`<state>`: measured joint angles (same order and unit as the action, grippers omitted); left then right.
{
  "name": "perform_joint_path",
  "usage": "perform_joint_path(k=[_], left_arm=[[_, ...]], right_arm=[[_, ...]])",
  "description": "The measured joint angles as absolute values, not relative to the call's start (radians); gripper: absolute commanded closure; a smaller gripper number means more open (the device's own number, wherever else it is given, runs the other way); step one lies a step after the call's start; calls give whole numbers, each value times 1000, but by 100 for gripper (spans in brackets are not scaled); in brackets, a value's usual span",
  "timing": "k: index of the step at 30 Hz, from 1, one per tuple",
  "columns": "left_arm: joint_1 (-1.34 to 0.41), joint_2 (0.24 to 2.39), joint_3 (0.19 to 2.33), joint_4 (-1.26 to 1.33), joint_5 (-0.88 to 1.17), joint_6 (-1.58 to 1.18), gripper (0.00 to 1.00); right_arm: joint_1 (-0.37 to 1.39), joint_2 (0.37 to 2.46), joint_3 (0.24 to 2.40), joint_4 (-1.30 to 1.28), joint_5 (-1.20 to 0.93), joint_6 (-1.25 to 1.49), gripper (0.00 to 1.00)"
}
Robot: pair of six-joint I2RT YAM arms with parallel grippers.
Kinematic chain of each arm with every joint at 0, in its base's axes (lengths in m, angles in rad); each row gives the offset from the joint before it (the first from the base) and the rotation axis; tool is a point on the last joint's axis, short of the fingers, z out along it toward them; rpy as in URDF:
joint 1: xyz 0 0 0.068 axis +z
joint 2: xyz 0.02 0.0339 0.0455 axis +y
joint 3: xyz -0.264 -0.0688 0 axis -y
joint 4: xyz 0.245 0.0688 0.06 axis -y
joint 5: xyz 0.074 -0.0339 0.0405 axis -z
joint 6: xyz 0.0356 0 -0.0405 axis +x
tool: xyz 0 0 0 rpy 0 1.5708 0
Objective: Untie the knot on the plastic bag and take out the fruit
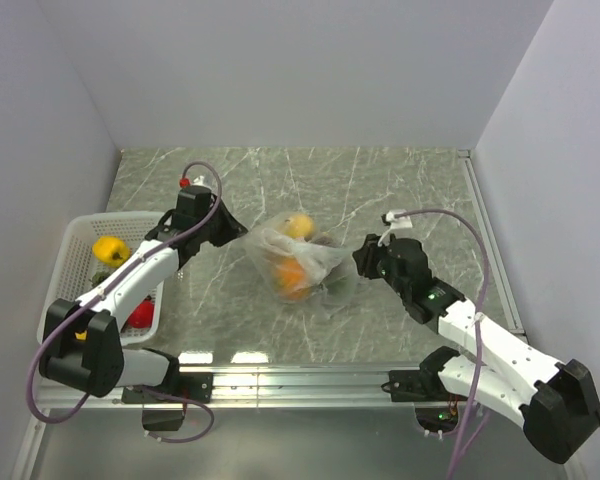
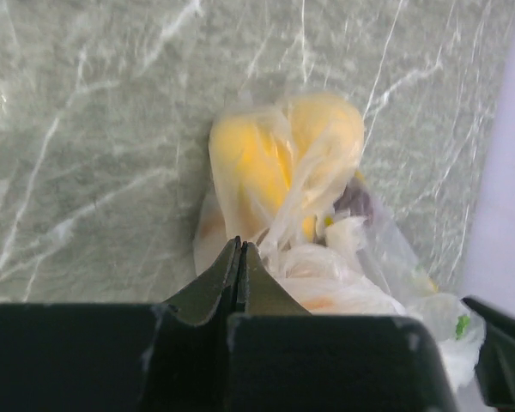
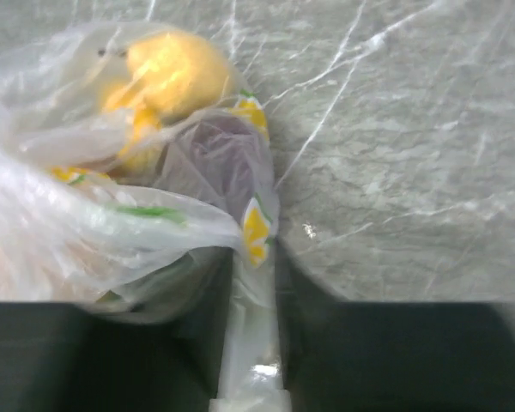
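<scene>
The clear plastic bag [image 1: 315,262] lies mid-table with fruit inside: a large yellow fruit [image 1: 299,224] and an orange one [image 1: 292,280]. My left gripper [image 1: 238,228] is at the bag's left corner. In the left wrist view its jaws [image 2: 238,245] are pressed together against the film [image 2: 326,283], which looks pinched at the tips, with the yellow fruit [image 2: 266,163] beyond. My right gripper [image 1: 360,258] is at the bag's right side. Its fingers [image 3: 255,257] stand slightly apart with a strip of bag [image 3: 112,223] lying between them. Purple grapes [image 3: 210,150] show through. I cannot pick out the knot.
A white basket [image 1: 75,250] stands at the left edge holding a yellow fruit [image 1: 110,250] and a red one [image 1: 142,315]. A small red part is fixed to the left gripper. Walls close the table on three sides, and a metal rail [image 1: 300,378] runs along the near edge.
</scene>
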<state>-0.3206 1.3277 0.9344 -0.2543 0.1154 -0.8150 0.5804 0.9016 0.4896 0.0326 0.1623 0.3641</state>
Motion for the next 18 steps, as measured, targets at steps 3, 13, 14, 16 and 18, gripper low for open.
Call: perform_joint_path(k=[3, 13, 14, 16, 18], left_arm=[[-337, 1303, 884, -230, 134, -815, 100], [-476, 1198, 849, -207, 85, -812, 99], [-478, 1195, 849, -207, 78, -809, 99], [-480, 1192, 849, -207, 64, -804, 99], [-483, 1192, 849, -209, 51, -797, 100]], right_arm=[[609, 916, 580, -53, 141, 316, 37], [846, 1090, 1018, -252, 32, 94, 32], [860, 1116, 1032, -266, 25, 76, 32], [875, 1166, 1040, -294, 20, 45, 34], [881, 1230, 1040, -328, 27, 18, 35]])
